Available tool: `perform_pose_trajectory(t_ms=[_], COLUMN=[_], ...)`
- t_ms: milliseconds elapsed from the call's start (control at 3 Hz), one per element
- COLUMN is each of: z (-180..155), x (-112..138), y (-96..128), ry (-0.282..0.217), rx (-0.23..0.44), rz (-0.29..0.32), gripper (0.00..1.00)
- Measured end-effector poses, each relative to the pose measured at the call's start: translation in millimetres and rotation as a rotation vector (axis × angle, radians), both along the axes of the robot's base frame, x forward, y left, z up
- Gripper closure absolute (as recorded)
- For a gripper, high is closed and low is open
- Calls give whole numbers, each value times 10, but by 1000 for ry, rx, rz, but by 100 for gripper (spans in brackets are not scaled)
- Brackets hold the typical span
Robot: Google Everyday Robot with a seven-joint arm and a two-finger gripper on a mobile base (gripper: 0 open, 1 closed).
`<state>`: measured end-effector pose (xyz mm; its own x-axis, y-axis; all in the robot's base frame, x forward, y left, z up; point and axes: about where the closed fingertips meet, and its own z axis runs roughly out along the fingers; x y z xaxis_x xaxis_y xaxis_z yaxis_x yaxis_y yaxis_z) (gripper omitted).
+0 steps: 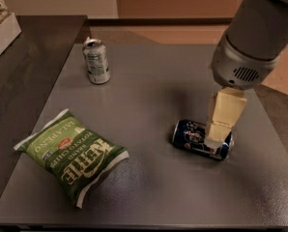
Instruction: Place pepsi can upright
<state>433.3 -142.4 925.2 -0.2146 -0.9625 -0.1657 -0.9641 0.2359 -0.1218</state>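
Note:
The pepsi can (194,137) is dark blue with red-and-white markings. It lies on its side on the grey table (153,91), right of the middle, with its length running left to right. My gripper (218,133), cream-coloured under a big grey wrist, comes down from the upper right. It stands right at the can's right end and covers part of it. I cannot tell whether it touches the can.
A silver-grey can (96,61) stands upright at the table's far left. A green bag of jalapeño chips (71,153) lies at the front left. A dark counter (23,66) adjoins on the left, with a white box (1,30) on it.

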Motion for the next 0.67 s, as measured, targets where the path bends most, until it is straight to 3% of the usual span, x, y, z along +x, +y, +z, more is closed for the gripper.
perform_pose_trajectory(t_ms=[667], z=[-402], x=[-91], y=[286], ry=[43], rx=[-59], rz=[-67], gripper=[0])
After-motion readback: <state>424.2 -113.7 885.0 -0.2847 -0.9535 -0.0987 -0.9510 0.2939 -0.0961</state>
